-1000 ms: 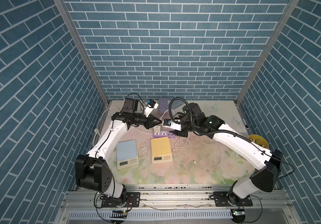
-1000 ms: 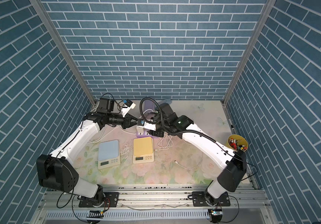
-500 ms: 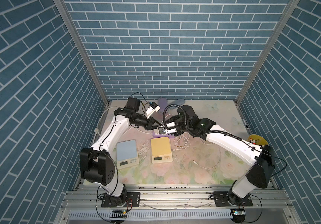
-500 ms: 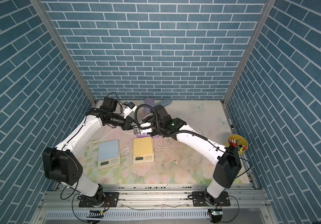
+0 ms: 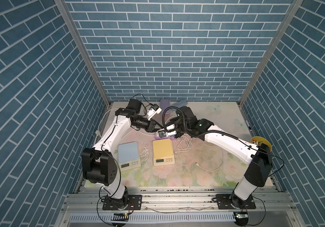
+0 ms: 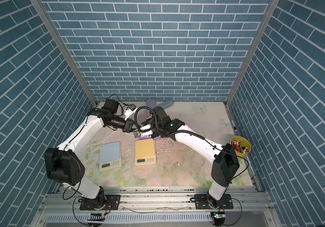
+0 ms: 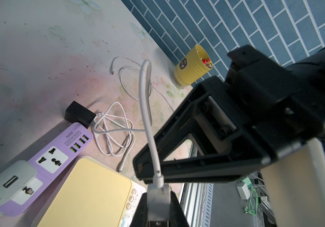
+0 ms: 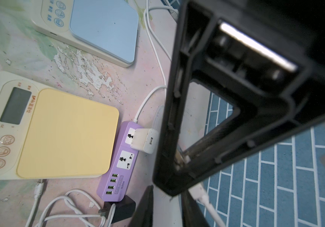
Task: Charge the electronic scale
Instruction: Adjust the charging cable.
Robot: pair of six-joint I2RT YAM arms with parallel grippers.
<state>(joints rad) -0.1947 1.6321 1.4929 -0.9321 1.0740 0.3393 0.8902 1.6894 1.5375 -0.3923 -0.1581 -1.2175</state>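
Since the earlier frames, the left gripper [image 7: 158, 194] and right gripper [image 7: 142, 171] have been brought together above the purple power strip [image 7: 79, 135]. The right one has been narrowed near the white cable [image 7: 145, 102], though a firm clamp cannot be confirmed. The USB plug [image 7: 158, 202] is pinched in the left gripper, presumably for steadied insertion into the white charger [image 8: 145, 142]. The yellow scale [image 5: 162, 148] lies just beside the strip.

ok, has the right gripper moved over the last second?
Yes. In a top view the right gripper has come nearer the yellow scale's back edge and slightly toward the left arm, above the purple power strip.
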